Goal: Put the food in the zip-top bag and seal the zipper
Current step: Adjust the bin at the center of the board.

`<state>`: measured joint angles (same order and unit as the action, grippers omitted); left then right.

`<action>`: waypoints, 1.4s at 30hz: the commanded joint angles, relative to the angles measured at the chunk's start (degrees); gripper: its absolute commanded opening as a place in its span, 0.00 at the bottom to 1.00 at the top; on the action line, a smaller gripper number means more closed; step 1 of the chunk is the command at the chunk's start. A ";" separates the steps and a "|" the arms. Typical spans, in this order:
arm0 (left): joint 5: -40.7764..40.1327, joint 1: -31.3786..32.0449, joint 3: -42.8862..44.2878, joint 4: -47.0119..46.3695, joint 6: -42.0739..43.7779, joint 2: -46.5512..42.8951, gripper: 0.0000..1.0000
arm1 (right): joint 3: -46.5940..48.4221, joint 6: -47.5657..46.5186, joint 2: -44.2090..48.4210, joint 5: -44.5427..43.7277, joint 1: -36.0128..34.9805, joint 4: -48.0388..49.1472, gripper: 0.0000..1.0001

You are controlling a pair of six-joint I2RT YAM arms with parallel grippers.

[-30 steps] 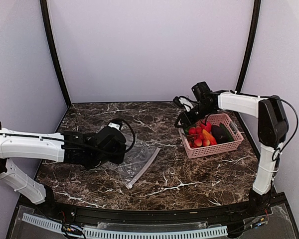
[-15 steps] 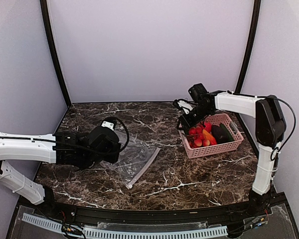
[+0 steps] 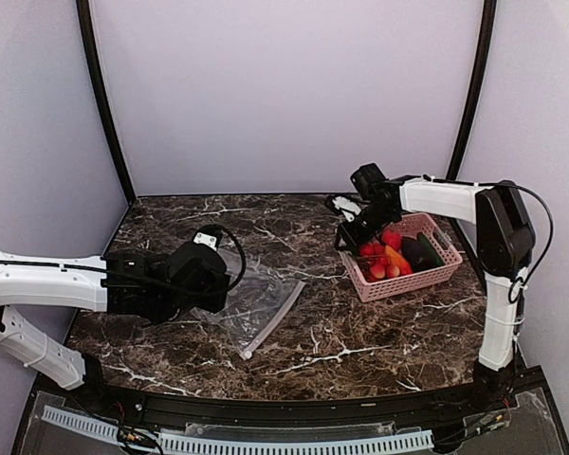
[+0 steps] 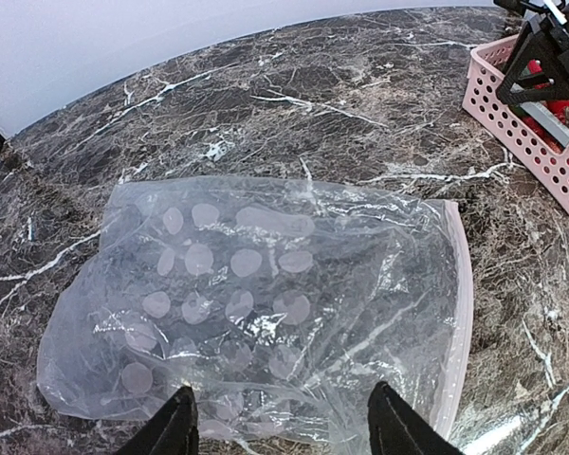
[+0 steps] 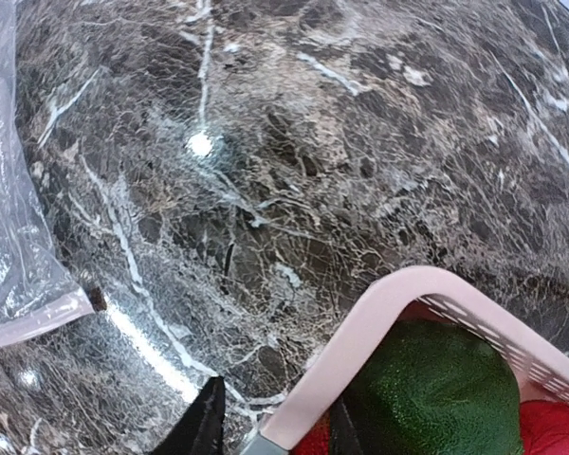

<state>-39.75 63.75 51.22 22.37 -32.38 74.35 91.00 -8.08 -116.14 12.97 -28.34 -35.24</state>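
– Two arms share one table (image 3: 341,332), operator: dark brown marble with white veins, pale lilac walls (image 3: 284,95) on three sides, and black poles (image 3: 100,95) up the back corners.

– What does each camera give me that the others don't?

– Only the overhead view shows you the whole layout. The zip-top bag (image 3: 256,299) lies flat under the left wrist. The pink basket (image 3: 408,282) stands well apart from it, at the right arm's tip. In the basket is the food (image 3: 384,258): red pieces, an orange one, the dark eggplant (image 3: 414,251) and the green cucumber (image 3: 431,251). That view hides the left fingers under the wrist body. Your left wrist view adds the bag's pale round dots and its zipper (image 4: 460,313), off to the right of those jaws. Your right wrist view adds a pebbled green piece (image 5: 436,398) just inside the basket rim, and a bag corner far out to the left.

– And the jaws?

– Your left gripper (image 4: 284,431) stands wide apart and holds nothing. The bag's near edge lies between and just ahead of its fingertips, but they hover well above the plastic. Your right gripper (image 5: 270,431) is partly apart and straddles the basket rim. One finger is outside, just off the rim, and the other is inside beside the green piece. It grips nothing that I can see.
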 commanded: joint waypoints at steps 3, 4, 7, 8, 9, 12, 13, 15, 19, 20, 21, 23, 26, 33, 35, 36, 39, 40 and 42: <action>0.98 -0.11 -0.88 -0.63 -0.21 -0.83 0.60 | -1.62 -4.66 2.37 -1.66 -2.70 -1.36 0.14; 1.07 -0.11 -0.83 -0.82 0.46 -0.76 0.60 | -2.50 -4.99 3.54 -2.03 -2.87 -1.51 0.12; 1.35 -0.11 -0.25 -1.59 2.58 -0.07 0.61 | -5.53 -5.95 6.38 -2.44 -3.11 -2.65 0.10; 1.35 -0.11 -0.07 -1.65 2.89 0.32 0.61 | -6.70 -6.12 7.61 -2.62 -3.08 -2.89 0.09; 1.27 -0.11 0.28 -1.70 3.41 0.52 0.61 | -8.18 -6.37 8.87 -2.48 -3.12 -3.04 0.09; 1.31 -0.11 0.51 -2.54 4.37 1.40 0.61 | -13.28 -7.60 13.48 -1.89 -3.15 -3.22 0.05; 1.41 -0.11 0.44 -2.92 4.75 1.59 0.61 | -15.07 -8.57 15.18 -0.62 -3.21 -3.35 0.02; 1.69 -0.09 0.13 -4.05 5.44 2.32 0.61 | -20.17 -12.07 19.42 1.78 -3.73 -3.69 0.00; 2.58 -0.11 0.23 -6.27 7.12 4.65 0.61 | -29.26 -18.73 26.46 2.79 -5.55 -4.22 0.00; 2.84 -0.07 0.52 -6.85 7.92 5.10 0.61 | -31.26 -20.37 28.10 2.75 -5.74 -4.59 0.00; 3.23 -0.09 1.15 -7.15 8.28 6.14 0.61 | -32.96 -21.99 29.60 2.91 -5.71 -4.88 0.00; 4.06 -0.11 2.25 -7.50 9.35 7.67 0.62 | -36.96 -26.00 32.86 3.72 -5.84 -5.74 0.00; 6.16 -0.11 3.88 -8.02 11.22 9.57 0.63 | -41.15 -32.23 37.77 4.77 -5.94 -6.23 0.00; 16.69 -0.07 6.35 -10.27 14.85 13.29 0.61 | -44.32 -42.60 42.23 0.40 -6.00 -6.06 0.00; 20.00 -0.11 6.95 -10.88 15.83 14.14 0.60 | -44.06 -43.68 42.01 -0.04 -5.98 -6.07 0.00; 21.52 -0.11 7.62 -10.95 16.06 14.99 0.60 | -43.64 -43.88 41.84 0.13 -6.01 -6.22 0.00; 22.39 -0.11 9.91 -9.85 17.28 17.27 0.60 | -41.96 -44.13 41.48 2.33 -6.01 -6.96 0.00; 22.29 -0.05 11.41 -8.87 17.71 18.58 0.60 | -41.35 -43.98 41.18 2.86 -6.02 -6.85 0.00; 20.49 -0.03 14.79 -5.71 18.15 21.32 0.60 | -40.50 -43.26 40.18 2.67 -6.02 -5.96 0.00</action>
<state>-20.23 63.75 60.14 12.64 -16.64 91.66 47.72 -49.54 -74.87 14.50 -33.87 -41.98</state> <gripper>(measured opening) 0.597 0.094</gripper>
